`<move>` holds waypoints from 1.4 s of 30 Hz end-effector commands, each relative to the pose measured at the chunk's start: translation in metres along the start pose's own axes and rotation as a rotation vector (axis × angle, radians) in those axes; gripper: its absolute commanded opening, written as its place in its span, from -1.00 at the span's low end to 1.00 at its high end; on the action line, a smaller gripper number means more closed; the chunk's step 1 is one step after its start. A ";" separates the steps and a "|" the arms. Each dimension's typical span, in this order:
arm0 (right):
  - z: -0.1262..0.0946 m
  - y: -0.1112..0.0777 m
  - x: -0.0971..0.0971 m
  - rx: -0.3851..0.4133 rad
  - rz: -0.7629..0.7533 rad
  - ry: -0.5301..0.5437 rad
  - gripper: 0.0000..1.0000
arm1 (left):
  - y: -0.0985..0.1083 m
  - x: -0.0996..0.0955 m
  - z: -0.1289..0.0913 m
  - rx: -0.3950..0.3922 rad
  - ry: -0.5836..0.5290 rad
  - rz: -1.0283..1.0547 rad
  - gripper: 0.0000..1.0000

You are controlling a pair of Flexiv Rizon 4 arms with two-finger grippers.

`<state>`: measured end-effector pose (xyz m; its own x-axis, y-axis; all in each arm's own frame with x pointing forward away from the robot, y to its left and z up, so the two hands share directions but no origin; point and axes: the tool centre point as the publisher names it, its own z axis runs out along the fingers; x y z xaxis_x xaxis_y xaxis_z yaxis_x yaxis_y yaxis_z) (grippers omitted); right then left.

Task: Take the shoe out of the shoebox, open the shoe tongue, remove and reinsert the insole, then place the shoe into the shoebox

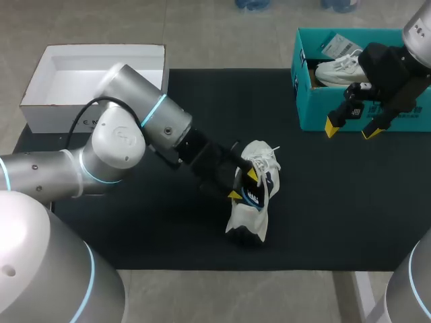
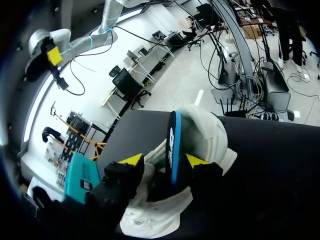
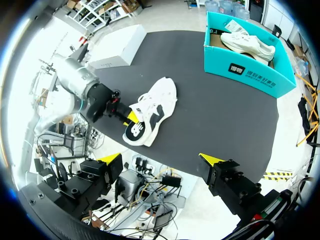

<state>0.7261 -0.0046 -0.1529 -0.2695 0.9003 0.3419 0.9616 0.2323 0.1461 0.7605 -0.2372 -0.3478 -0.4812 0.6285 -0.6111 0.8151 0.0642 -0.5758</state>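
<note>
Black surface (image 1: 168, 235), middle: white shoe (image 1: 256, 202) upright on its sole, blue-edged insole (image 2: 173, 145) stood between left gripper (image 1: 242, 184) fingers, probably for pulling out. Actual clamp can't be told tbh. Right gripper (image 1: 351, 128) parked wide open and empty by teal shoebox (image 1: 313, 108), far right, out of way.

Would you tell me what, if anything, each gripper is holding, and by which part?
The right gripper is open and empty. The left gripper straddles the black, blue-edged insole standing out of the white sneaker; a firm hold cannot be told.

- shoe (image 1: 248, 217): white mesh cloth, matt
- shoebox (image 1: 316, 111): teal cardboard, smooth
- desk mat (image 1: 168, 229): black, matt, cloth-like
- white box (image 1: 60, 118): smooth cardboard
- left arm (image 1: 121, 138): glossy silver shell
</note>
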 end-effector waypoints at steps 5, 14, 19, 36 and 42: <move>0.001 0.002 0.000 0.003 0.000 -0.001 1.00 | -0.011 0.004 0.001 0.018 -0.007 0.000 -0.19; 0.001 0.002 0.000 0.003 0.000 -0.001 1.00 | -0.014 0.005 0.005 0.039 0.017 0.003 -1.00; 0.001 0.002 0.000 0.003 0.000 -0.001 1.00 | -0.008 0.002 0.003 0.023 0.040 0.033 -1.00; 0.001 0.002 0.000 0.003 0.000 -0.001 1.00 | 0.023 0.028 0.021 -0.023 0.135 0.023 -1.00; 0.001 0.002 0.000 0.003 0.000 -0.001 1.00 | 0.017 0.020 0.005 -0.032 0.126 0.025 -0.41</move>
<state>0.7261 -0.0047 -0.1529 -0.2695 0.9003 0.3419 0.9616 0.2323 0.1462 0.7617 -0.2335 -0.3762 -0.4196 0.7220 -0.5501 0.8338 0.0670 -0.5481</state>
